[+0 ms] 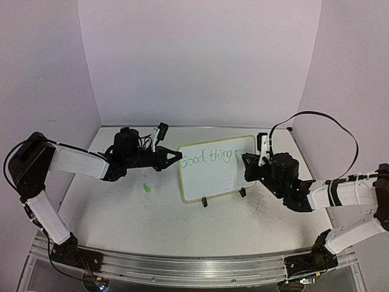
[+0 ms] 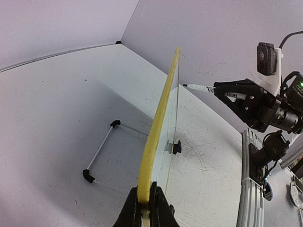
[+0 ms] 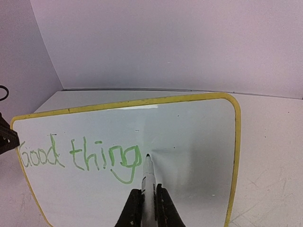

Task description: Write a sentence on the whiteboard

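The whiteboard (image 1: 214, 176) stands tilted on two black clip feet in the middle of the table, white with a yellow rim. Green lettering (image 3: 80, 157) on it reads "Good thing" in one line. My left gripper (image 1: 176, 156) is shut on the board's left yellow rim (image 2: 147, 189). My right gripper (image 1: 246, 163) is shut on a white marker (image 3: 148, 182). The marker's tip sits at the board face just right of the "g". The marker also shows in the left wrist view (image 2: 196, 87), pointing at the board's edge (image 2: 161, 118).
A small green marker cap (image 1: 146, 188) lies on the table left of the board. A wire stand with black ends (image 2: 102, 156) rests behind the board. Grey scribble scratches (image 1: 258, 210) mark the tabletop. Walls close in at back and both sides.
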`<state>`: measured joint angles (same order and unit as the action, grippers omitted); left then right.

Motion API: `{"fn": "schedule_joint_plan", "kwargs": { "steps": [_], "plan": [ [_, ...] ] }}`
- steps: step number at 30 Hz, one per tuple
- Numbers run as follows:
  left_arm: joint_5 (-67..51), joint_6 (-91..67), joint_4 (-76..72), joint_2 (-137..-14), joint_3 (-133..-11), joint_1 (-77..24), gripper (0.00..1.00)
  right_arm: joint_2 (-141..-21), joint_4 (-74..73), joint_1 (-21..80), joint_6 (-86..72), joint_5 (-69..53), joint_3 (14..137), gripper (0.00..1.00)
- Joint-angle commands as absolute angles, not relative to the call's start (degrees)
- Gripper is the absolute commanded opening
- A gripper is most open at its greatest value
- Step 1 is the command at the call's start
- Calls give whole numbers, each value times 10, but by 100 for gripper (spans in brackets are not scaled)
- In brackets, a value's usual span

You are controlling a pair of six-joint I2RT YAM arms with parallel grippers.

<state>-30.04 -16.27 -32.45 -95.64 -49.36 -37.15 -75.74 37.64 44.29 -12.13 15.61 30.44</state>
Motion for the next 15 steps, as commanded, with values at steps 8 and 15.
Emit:
{"fn": "schedule_joint_plan", "kwargs": {
  "steps": [8,15],
  "plan": [
    [-276,-127,-335,-936,-493,-368,0,-785,415,441,-114,191,344,0],
    [-277,-127,-334,-935,-491,-368,0,-795,412,441,-119,196,344,0]
  ]
}}
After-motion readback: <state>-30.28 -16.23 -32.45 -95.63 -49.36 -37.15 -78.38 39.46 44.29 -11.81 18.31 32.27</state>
